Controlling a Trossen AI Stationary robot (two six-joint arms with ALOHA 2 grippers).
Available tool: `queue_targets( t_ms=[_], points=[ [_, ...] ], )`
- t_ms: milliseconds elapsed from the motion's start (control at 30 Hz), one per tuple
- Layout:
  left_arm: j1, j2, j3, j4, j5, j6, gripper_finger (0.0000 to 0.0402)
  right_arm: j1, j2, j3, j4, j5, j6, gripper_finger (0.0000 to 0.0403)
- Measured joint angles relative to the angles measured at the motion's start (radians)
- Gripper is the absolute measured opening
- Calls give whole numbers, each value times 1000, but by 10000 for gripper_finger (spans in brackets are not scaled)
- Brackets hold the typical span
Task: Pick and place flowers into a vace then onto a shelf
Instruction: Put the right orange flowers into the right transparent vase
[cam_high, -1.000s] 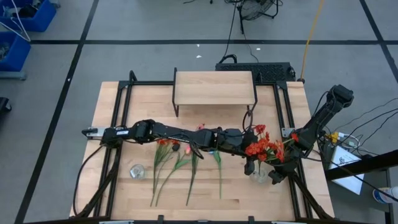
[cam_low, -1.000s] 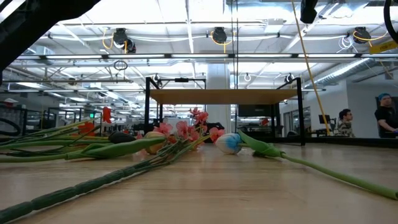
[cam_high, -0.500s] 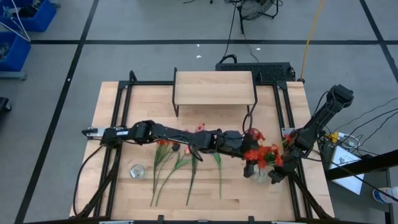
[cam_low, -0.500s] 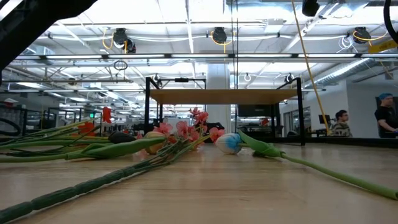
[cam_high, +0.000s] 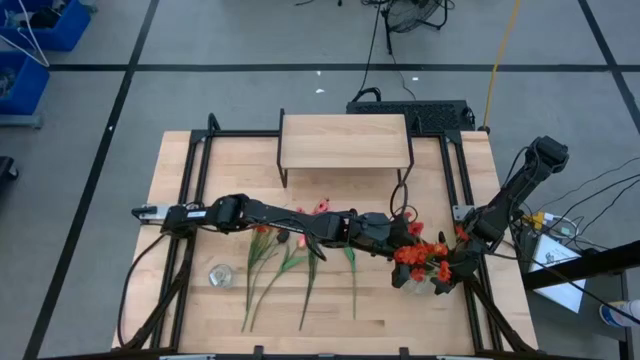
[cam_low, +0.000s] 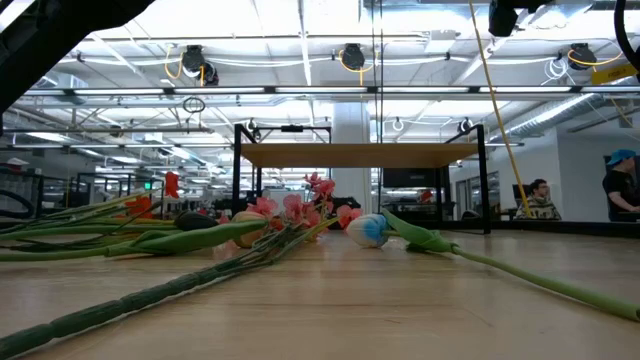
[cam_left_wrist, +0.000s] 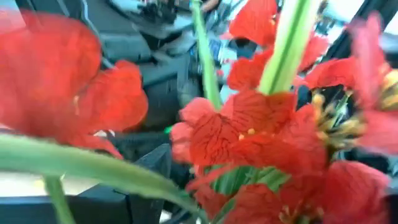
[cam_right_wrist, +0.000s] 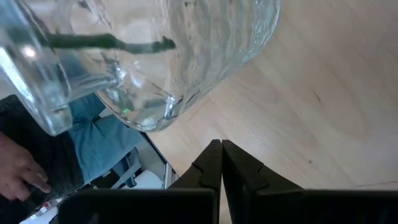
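Note:
My left gripper (cam_high: 398, 250) reaches across the table and is part open, letting go of a stem of red flowers (cam_high: 422, 255) over a clear glass vase (cam_high: 410, 281) near the table's right front. The blossoms (cam_left_wrist: 249, 130) fill the left wrist view. A green stem end (cam_right_wrist: 112, 42) shows inside the vase (cam_right_wrist: 155, 68). My right gripper (cam_high: 443, 284) is shut just right of the vase, its fingertips (cam_right_wrist: 221, 152) short of the glass. Several more flowers (cam_high: 300, 270) lie flat on the table. The shelf (cam_high: 345, 140) stands at the far middle. My left gripper is letting go of the red flower stem, but the blossoms and the gripper itself hide the place of contact. The stem points down from the gripper, with its lower end inside the vase (cam_right_wrist: 112, 42) and its blossoms (cam_high: 425, 252) above the rim.
A small clear glass object (cam_high: 220, 275) stands at the near left. Loose stems, pink blossoms and a white bud (cam_low: 368, 230) lie across the table's middle. Black frame rails (cam_high: 455, 180) run along both sides. People (cam_low: 620, 185) show in the room behind.
My left gripper has moved toward the table's near edge with the red flowers, bringing the blossoms down over the vase. My right gripper has stayed beside the vase.

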Motion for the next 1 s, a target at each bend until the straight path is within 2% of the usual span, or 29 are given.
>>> queue_targets(
  t_ms=[167, 267, 400, 533, 633, 767, 933, 1000],
  points=[
    [0, 0, 1, -21, 6, 49, 293, 0, 0, 0, -3, 1, 0, 4],
    [3, 0, 1, -45, -25, 61, 294, 0, 0, 0, -3, 14, 0, 4],
    [12, -9, 1, -72, 61, 41, 294, 0, 0, 0, -2, 39, 0, 4],
    [14, -37, 5, -62, 51, -30, 294, 0, 0, 0, -2, 51, -1, 4],
    [13, -35, 9, -39, 25, -19, 294, 0, 0, 0, -9, 50, -2, 4],
    [13, -20, 4, -120, 60, -75, 294, 0, 0, 0, -12, 49, -1, 4],
    [11, -35, 0, -156, 54, 5, 294, 0, -8, 0, 15, 54, 23, 4],
    [12, -41, -1, -94, 82, -11, 294, 0, -11, 0, 20, 70, 32, 4]
  ],
)
